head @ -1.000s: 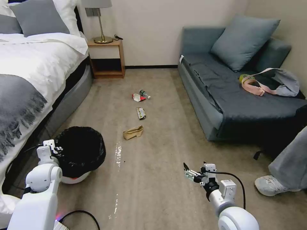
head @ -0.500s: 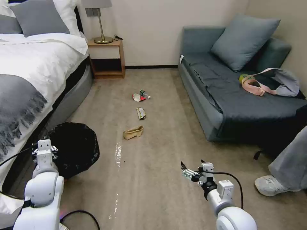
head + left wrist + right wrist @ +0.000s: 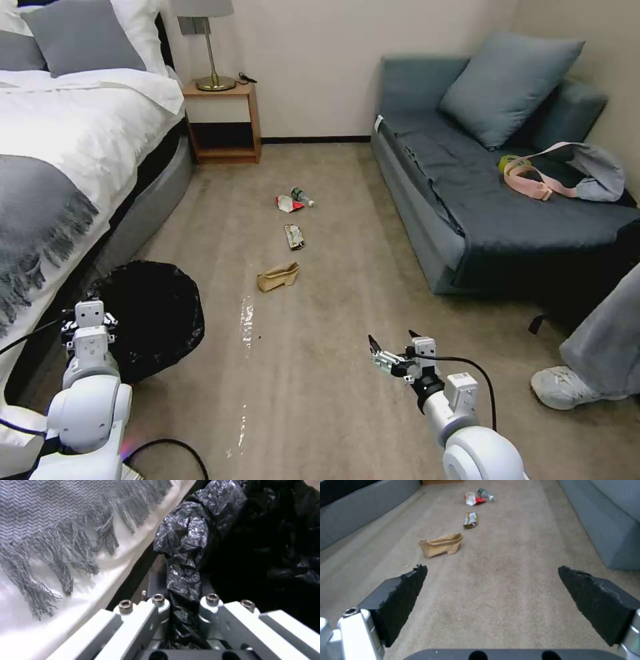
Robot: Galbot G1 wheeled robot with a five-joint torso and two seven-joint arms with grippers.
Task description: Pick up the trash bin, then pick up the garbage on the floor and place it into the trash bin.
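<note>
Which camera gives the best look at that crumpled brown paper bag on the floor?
The right wrist view: the brown paper bag lies close ahead on the carpet, beyond the open right gripper, with its creases plain. The head view shows it smaller and farther off. The left wrist view looks at the trash bin.

The trash bin wore a crinkly black plastic liner with a faint sheen, and beside it hung the woven grey throw with a loose yarn fringe over smooth white bedlinen. Beyond the bin, on matt short-pile carpet, lay a creased brown paper bag, a glossy foil wrapper, a shiny red-and-white pack and a clear plastic bottle. The right gripper had rough, frayed black pads on bright metal fingers.
</note>
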